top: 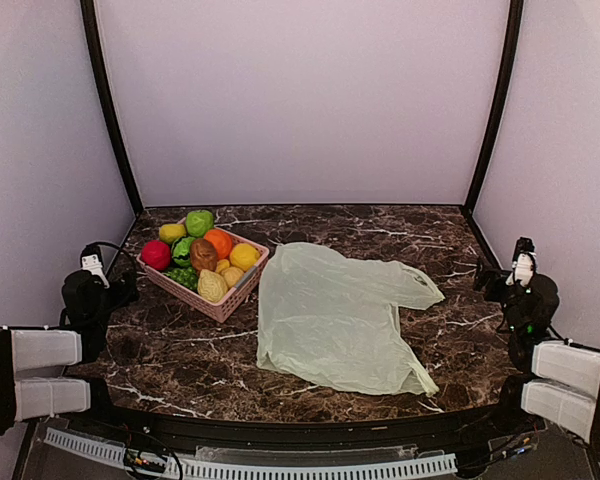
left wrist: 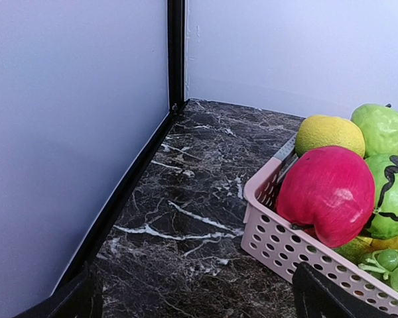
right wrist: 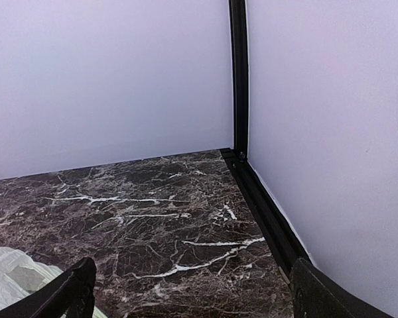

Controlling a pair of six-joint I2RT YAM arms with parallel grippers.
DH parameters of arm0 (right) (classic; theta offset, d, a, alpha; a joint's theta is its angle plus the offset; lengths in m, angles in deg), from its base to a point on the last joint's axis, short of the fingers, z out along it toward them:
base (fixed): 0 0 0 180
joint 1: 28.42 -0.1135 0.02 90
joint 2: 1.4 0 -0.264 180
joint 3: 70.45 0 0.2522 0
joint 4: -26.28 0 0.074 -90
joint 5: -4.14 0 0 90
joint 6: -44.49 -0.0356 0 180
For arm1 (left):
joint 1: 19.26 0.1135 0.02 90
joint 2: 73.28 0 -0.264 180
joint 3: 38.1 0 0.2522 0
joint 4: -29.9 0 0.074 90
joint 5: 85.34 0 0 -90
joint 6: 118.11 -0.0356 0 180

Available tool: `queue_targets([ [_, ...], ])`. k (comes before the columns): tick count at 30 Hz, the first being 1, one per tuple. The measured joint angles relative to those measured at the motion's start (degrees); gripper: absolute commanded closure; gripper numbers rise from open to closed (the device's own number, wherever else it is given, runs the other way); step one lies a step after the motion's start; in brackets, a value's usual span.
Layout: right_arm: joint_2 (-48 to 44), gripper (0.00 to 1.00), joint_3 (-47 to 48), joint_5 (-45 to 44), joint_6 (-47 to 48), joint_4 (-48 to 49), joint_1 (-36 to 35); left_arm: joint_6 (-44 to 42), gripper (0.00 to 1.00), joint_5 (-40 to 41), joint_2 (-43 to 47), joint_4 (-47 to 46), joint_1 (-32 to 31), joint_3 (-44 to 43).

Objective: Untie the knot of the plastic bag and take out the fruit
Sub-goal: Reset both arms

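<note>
Hidden: the lower layer of the pink basket (top: 245,288) lies under the heap on top, and whether the plastic bag (top: 335,320) has tied handles cannot be made out.
Cut off: the left wrist view loses the basket's far side, and the right wrist view catches only one pale corner of the bag.
Fruit: all sit in the basket, left of the bag: a round orange one (top: 218,242), a light green apple shape (top: 199,222), a brown oval (top: 204,254) and a yellow-green one (top: 172,232).
Textures: the bag is thin, translucent pale green film, lying flat and creased. The basket is perforated plastic. The worktop (top: 180,350) is dark marble with white veins.
Left jaws: wide apart, holding nothing, with dark fingertips (left wrist: 325,298) beside the basket.
Right jaws: wide apart, holding nothing, with fingertips (right wrist: 66,295) over bare worktop.
</note>
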Motion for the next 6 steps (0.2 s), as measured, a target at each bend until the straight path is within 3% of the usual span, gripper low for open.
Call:
queue_targets([
  [6,0.0,0.01,0.0,0.0,0.0,0.7,0.0,-0.1,0.01,0.6,0.0,-0.1,-0.2,0.0],
])
